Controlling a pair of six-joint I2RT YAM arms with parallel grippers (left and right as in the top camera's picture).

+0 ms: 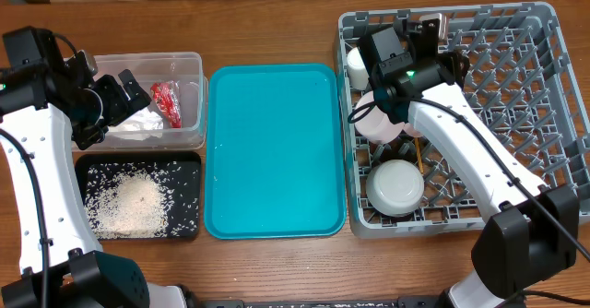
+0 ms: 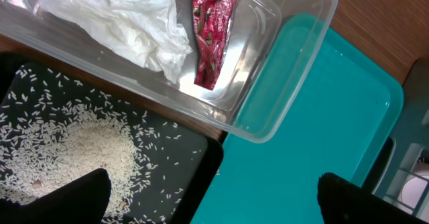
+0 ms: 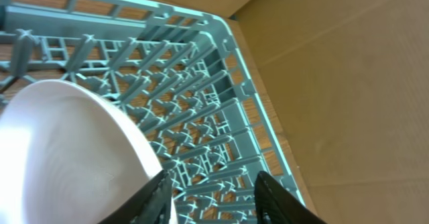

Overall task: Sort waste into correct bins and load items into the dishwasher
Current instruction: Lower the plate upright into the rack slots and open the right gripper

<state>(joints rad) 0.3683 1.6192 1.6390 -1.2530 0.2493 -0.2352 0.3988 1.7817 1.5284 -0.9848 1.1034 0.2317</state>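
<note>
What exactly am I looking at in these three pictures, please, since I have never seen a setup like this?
You are seeing two white robot arms at a wooden table. One picture comes from a camera fixed overhead; the other two come from cameras on each arm's wrist.

On the table a teal tray lies in the middle. To its left, a clear tub holds a white tissue and a red wrapper, and a black tray holds rice. To its right, a grey dish rack holds pale dishes, among them a bowl.

The left end effector hangs open over the tub and black tray, holding nothing. The right end effector is above the rack, a pale bowl or cup beyond one finger; whether it grips the dish is unclear.
</note>
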